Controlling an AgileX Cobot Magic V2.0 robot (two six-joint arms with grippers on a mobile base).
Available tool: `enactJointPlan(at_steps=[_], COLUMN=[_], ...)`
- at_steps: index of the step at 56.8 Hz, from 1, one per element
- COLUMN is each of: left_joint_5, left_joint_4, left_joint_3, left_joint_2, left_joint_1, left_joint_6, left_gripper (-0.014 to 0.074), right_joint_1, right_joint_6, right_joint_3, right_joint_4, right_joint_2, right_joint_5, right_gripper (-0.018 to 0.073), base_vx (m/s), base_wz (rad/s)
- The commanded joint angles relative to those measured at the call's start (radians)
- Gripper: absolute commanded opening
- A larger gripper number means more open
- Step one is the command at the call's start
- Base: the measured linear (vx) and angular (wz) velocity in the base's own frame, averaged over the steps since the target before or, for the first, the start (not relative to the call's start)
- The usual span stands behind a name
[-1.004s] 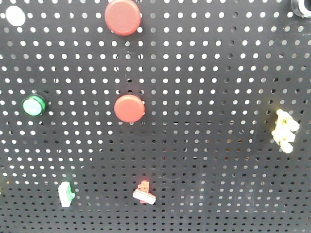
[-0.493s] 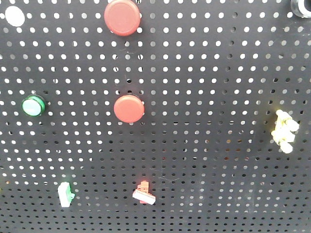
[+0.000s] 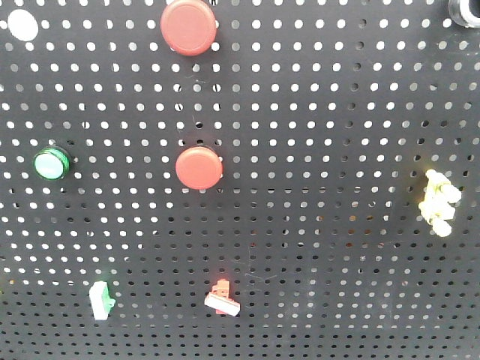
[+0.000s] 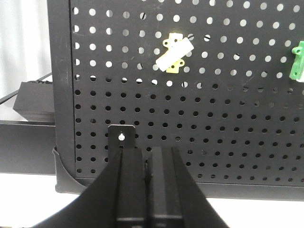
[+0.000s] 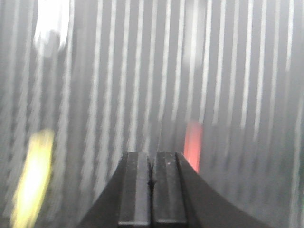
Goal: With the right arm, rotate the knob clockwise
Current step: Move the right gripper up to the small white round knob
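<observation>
Standing in front of the black pegboard (image 3: 300,112) here. The only thing that looks like a knob (image 3: 465,11) to me is the dark-rimmed round piece jammed into the top right corner, and it's mostly cut off, so I honestly can't be sure. Neither arm shows up from the front. Along the top edge there's a big red button (image 3: 188,26), with a white cap (image 3: 22,24) in the top left corner. A second red button (image 3: 199,167) sits about mid-board, and a glowing green button (image 3: 51,163) is near the left edge. A yellow switch (image 3: 439,202) is by the right edge. Down toward the bottom edge there's a green switch (image 3: 100,300) at the left and a red switch (image 3: 223,298) near the middle. The left gripper (image 4: 145,156) has its jaws pressed together with nothing between them, low in front of the board's bottom edge. The right gripper (image 5: 152,161) is clenched the same way and holds nothing. Its camera view is all smeared: just pale streaks, a yellow blur at lower left and a red one just right of the fingers.
</observation>
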Motion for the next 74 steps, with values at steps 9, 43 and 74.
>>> enactJointPlan(at_steps=[9,43,74], left_joint_5=[-0.082,-0.082,-0.082], left_joint_4=[-0.008,-0.008,-0.008], left_joint_3=[0.013,0.013,0.013], left_joint_2=[0.000,0.000,0.000], left_joint_1=[0.002,0.002,0.002], left_joint_6=[-0.006,-0.006,-0.006], left_gripper=[-0.0006,-0.0006,-0.0006], right_joint_1=[0.006,0.471,0.472], right_joint_6=[0.006,-0.605,-0.575], right_joint_3=[-0.478,-0.555,-0.606], right_joint_4=[-0.016,-0.005,-0.142], right_joint_2=[0.317,0.429,0.536], right_joint_5=[0.077,0.252,0.283], right_gripper=[-0.0009,-0.0006,0.0153], base_vx=[0.00,0.00,0.00], base_wz=[0.00,0.00,0.00])
